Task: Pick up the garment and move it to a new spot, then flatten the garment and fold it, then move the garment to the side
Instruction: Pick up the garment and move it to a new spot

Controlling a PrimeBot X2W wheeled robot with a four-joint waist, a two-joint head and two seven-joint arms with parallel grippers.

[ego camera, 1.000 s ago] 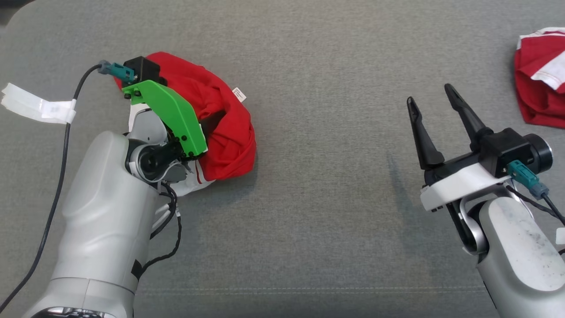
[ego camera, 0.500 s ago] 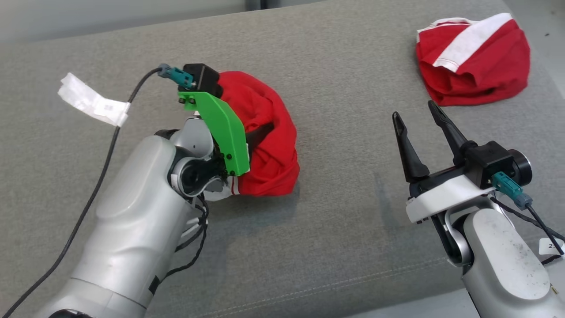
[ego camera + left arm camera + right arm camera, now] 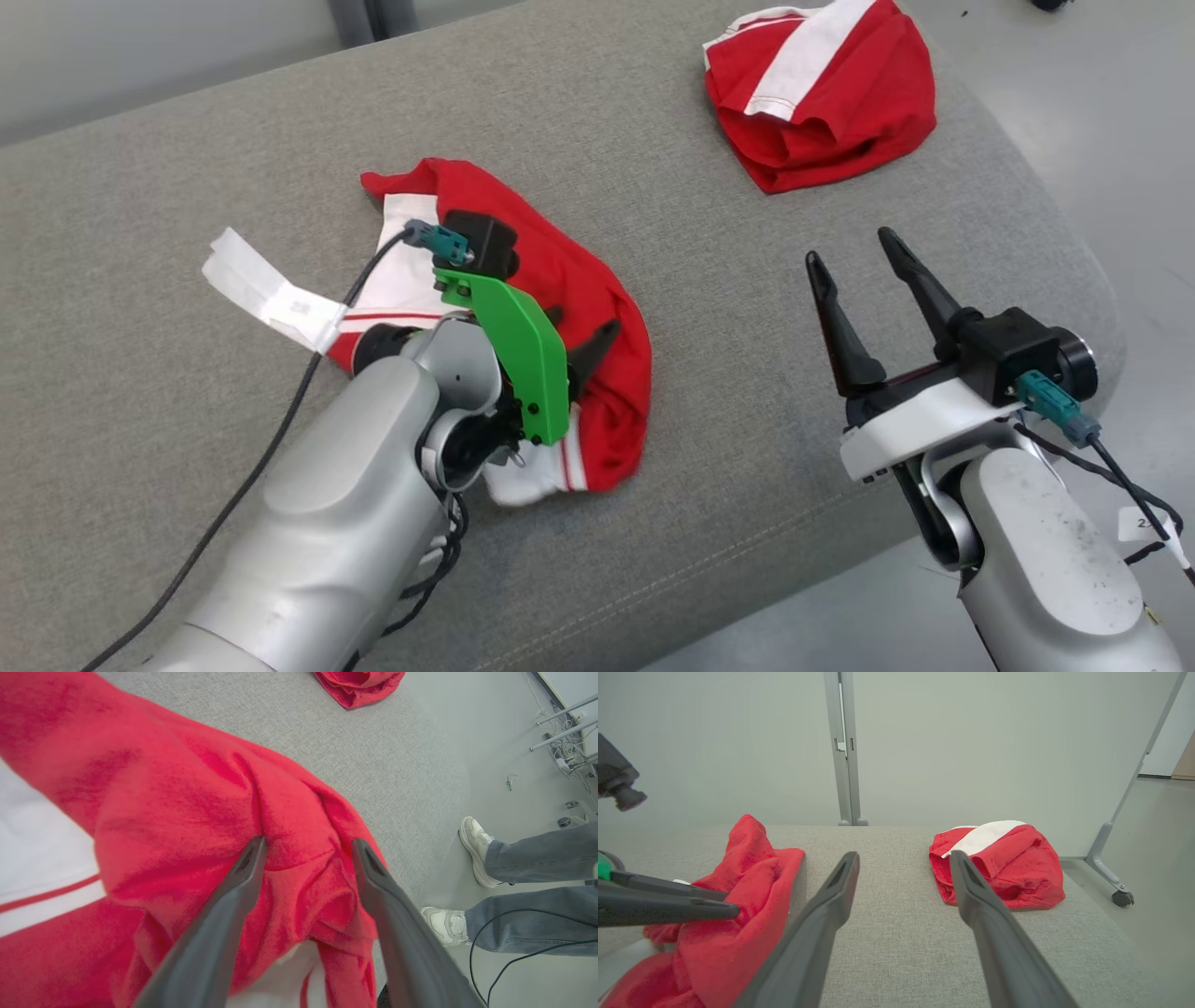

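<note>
A white tag (image 3: 266, 294) hangs on the left arm's cable. Just right of it, the garment (image 3: 597, 299), red with white panels, lies bunched on the grey cushion (image 3: 700, 233), left of centre and nearer the front edge. The left gripper (image 3: 309, 842) hangs low over the garment's folds with jaws wide, pinching nothing; the garment looks set down here, with flattening next. Further right, the right gripper (image 3: 850, 247) hovers above bare cushion, also spread wide, likely waiting to help. A second red garment (image 3: 822, 84) sits at the far right corner, well apart.
</note>
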